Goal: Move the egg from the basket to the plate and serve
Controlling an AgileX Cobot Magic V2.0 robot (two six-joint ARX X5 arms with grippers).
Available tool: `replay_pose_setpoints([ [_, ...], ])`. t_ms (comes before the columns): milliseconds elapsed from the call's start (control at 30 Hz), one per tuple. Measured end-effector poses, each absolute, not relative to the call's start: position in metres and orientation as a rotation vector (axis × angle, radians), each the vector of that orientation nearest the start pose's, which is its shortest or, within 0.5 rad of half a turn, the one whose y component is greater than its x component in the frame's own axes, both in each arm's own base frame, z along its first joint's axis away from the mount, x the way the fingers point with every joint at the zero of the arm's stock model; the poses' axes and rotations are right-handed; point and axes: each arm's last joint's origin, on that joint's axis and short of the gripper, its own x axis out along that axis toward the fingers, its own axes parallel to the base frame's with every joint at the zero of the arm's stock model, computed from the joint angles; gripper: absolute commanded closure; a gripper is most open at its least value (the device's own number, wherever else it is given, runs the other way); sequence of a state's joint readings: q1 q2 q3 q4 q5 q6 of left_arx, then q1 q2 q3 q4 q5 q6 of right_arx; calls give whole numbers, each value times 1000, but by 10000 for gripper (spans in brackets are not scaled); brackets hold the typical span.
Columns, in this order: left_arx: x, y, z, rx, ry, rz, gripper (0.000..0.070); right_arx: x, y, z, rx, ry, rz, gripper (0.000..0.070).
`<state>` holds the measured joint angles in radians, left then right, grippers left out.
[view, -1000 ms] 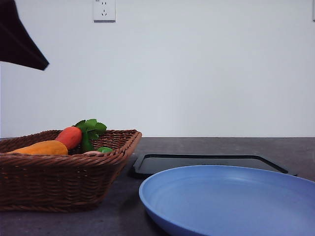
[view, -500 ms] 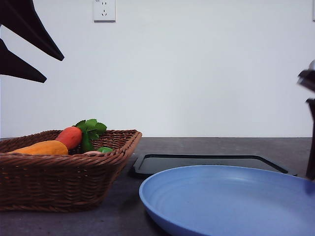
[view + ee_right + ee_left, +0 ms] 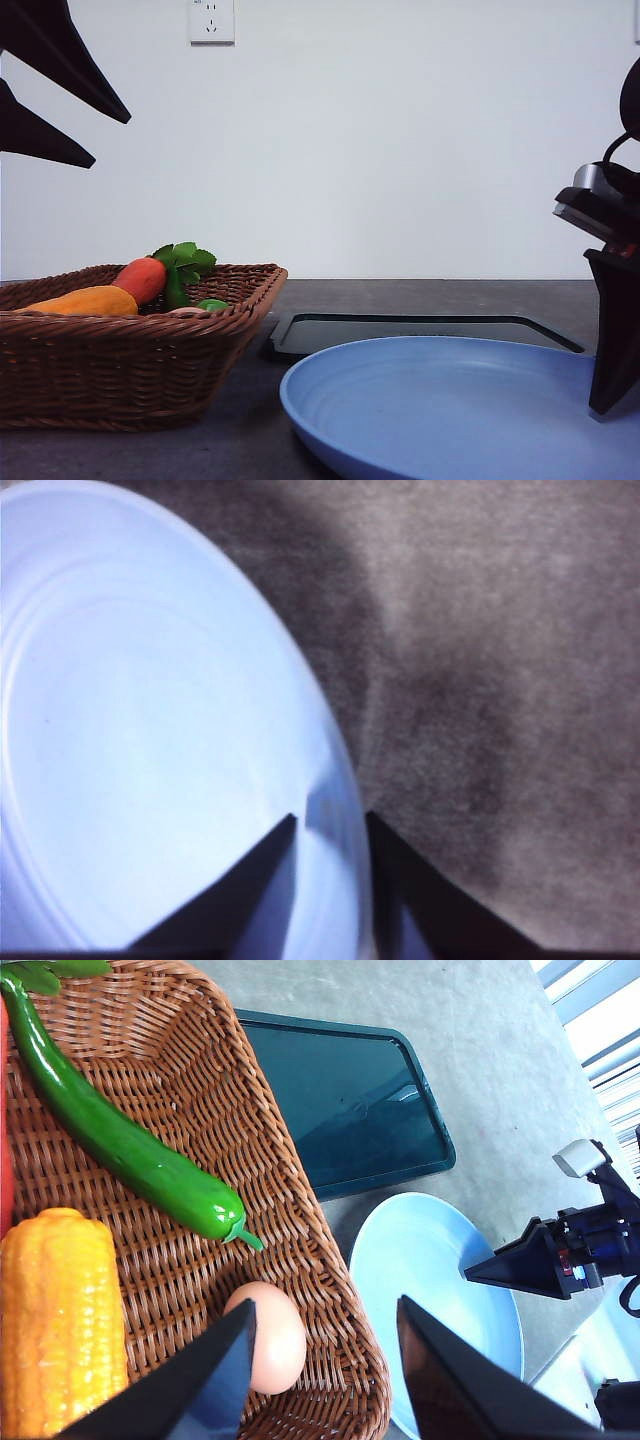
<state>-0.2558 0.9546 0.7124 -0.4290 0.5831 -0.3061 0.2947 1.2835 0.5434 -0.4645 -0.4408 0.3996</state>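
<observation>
One egg in basket — plate seemingly bare.

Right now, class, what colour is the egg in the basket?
Pale pinkish-brown egg, clearest in the left wrist view.

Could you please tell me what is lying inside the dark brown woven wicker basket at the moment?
Inside the dark brown woven wicker basket: a pinkish-brown egg, a green chilli pepper, a yellow corn cob. The open left gripper covers part of the egg.

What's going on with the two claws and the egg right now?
Left gripper open above the egg, which lies in the basket. Right gripper closing on the plate rim. Green pepper and corn beside egg.
</observation>
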Motion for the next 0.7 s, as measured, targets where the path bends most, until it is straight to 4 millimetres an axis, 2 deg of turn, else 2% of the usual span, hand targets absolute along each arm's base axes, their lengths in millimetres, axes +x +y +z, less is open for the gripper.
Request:
replay_pose_setpoints([
  [167,181,-64,261,-389,802,-697,409,186,70,148,429,1352,384,700],
  [400,181,-64,261,-389,802,-697,407,183,69,157,444,1312,403,700],
  [567,180,-65,261,-387,811,-704,310,177,67,171,442,1228,406,700],
  [700,178,-70,259,-382,840,-721,306,172,64,183,439,1152,375,700],
])
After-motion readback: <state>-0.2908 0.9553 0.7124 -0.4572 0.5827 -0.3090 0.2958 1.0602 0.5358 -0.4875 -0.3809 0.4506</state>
